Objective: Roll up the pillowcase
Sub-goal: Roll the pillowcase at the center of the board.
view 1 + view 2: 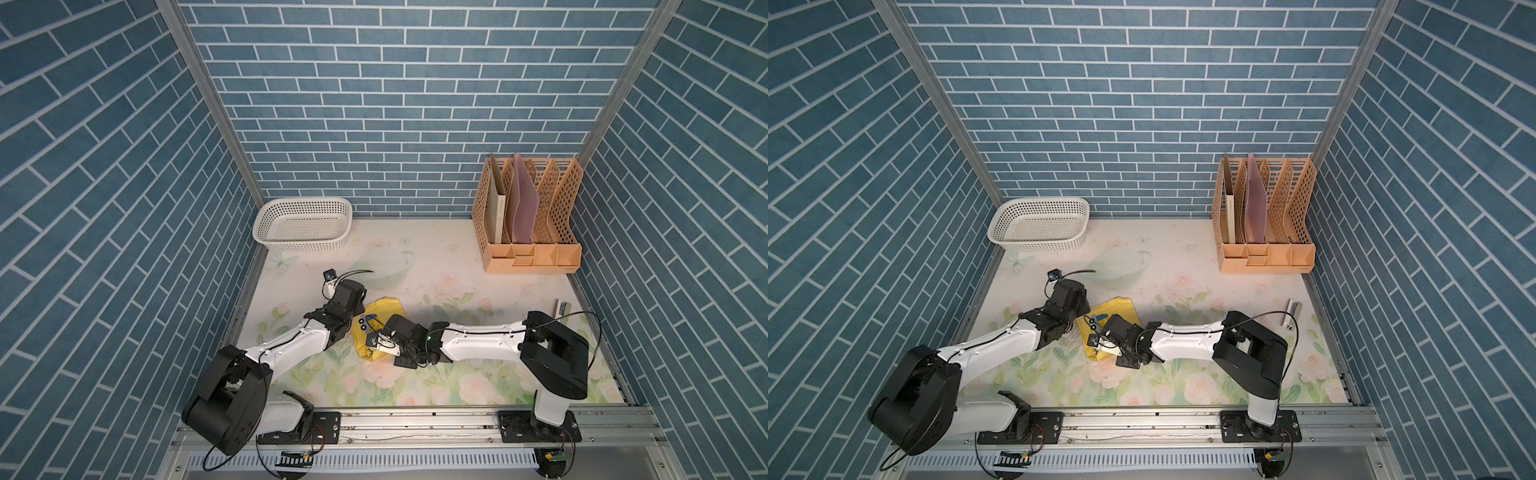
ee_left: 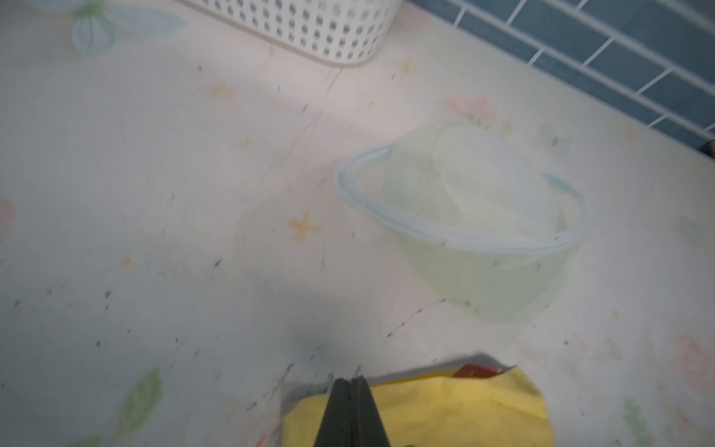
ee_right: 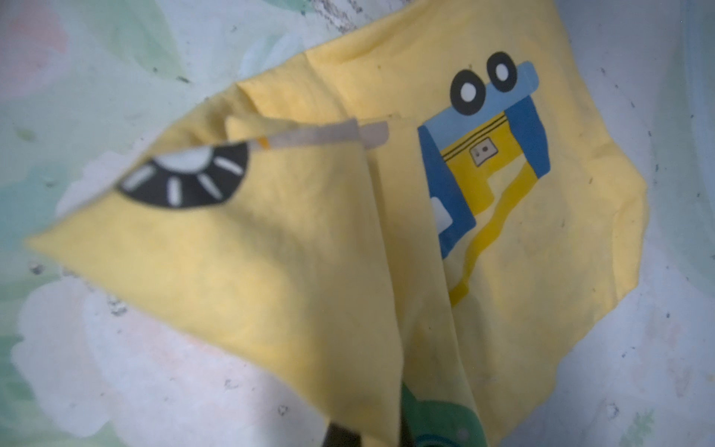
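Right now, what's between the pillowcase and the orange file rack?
Nothing stands there. Only bare flowered table cover runs from the pillowcase to the file rack. Both top views show it.

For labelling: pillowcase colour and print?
Bright yellow pillowcase, blue cartoon truck print; right wrist view shows it best.

The pale floral table covering (image 1: 432, 257) lay open between the white perforated plastic basket (image 1: 299, 245), far left, and the peach lattice plastic file rack (image 1: 528, 259), far right. The white-and-black left arm (image 1: 291, 345) and right arm (image 1: 478, 343) met over the crumpled yellow cloth pillowcase (image 1: 384, 309), blocking the near middle.
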